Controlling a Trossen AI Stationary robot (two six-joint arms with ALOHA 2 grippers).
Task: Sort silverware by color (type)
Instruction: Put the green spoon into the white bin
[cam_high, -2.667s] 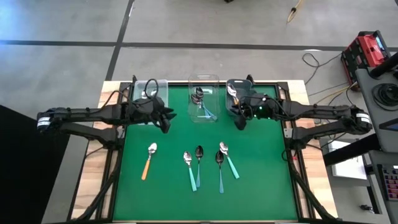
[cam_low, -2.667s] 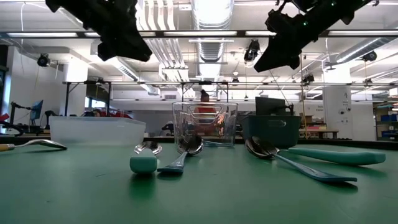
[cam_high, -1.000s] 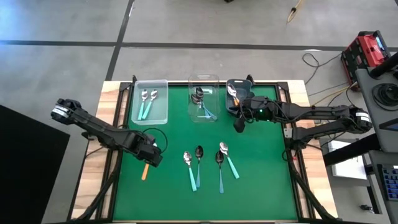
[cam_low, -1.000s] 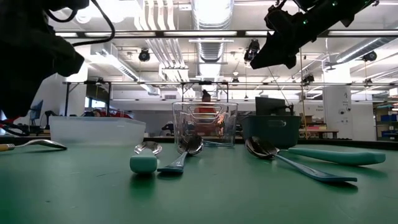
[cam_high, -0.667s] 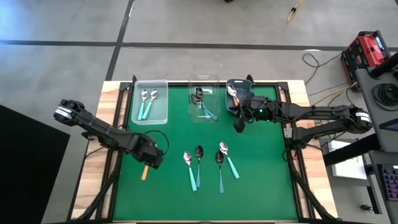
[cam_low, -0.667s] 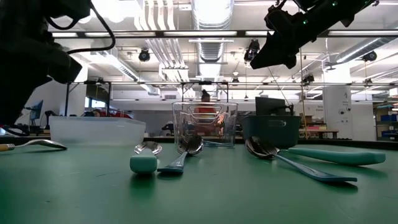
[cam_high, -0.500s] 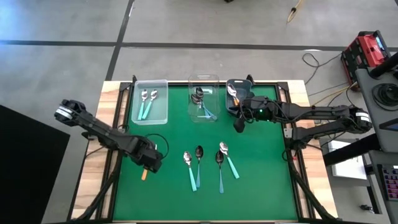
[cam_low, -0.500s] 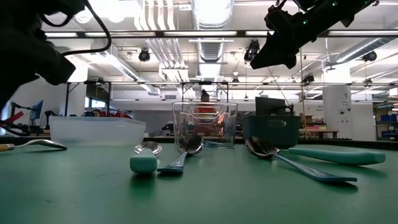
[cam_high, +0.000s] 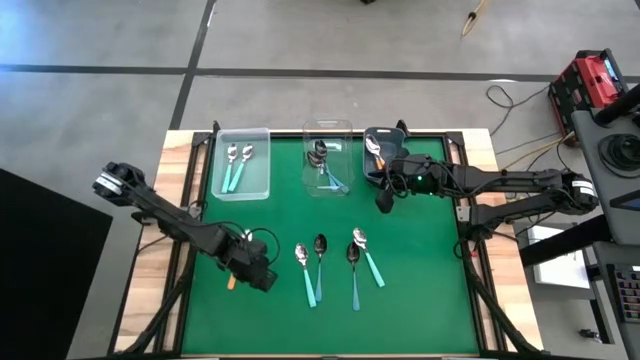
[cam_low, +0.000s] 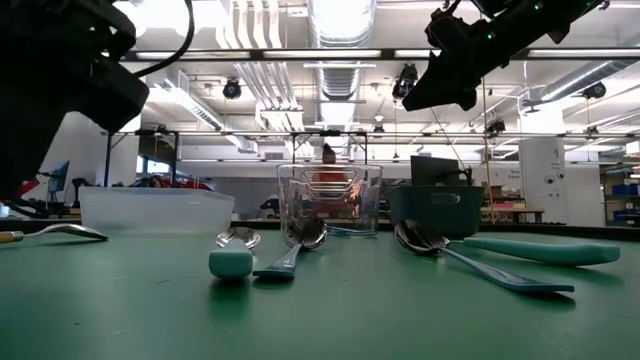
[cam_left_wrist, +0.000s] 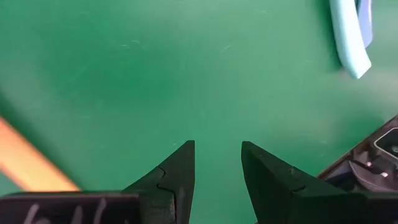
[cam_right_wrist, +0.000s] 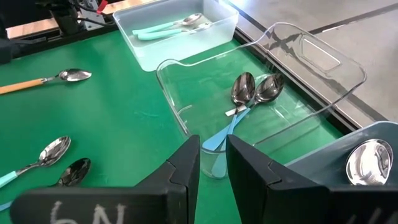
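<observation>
The left gripper (cam_high: 262, 280) is low over the green mat (cam_high: 420, 290), near its left edge and just beside the orange-handled spoon (cam_high: 233, 281), which it mostly covers in the high view. Its fingers (cam_left_wrist: 177, 177) stand apart with only bare mat between them; the orange handle lies to one side of them in the left wrist view, not gripped.

To its right four teal-handled spoons (cam_high: 307, 270) lie loose in the middle of the mat, close to each other. The front part of the mat and its right side are free.

The right gripper (cam_high: 383, 203) hangs above the near end of the grey bin (cam_high: 372, 135). Its fingers (cam_right_wrist: 186, 169) are a little apart and hold nothing.

The right wrist view shows two blue-teal spoons (cam_right_wrist: 245, 99) inside the clear bin and a spoon bowl (cam_right_wrist: 367, 158) in the grey bin. The white bin (cam_high: 240, 190) at the far left holds two mint-handled spoons (cam_high: 235, 165). The low view shows the right gripper well above the table.
</observation>
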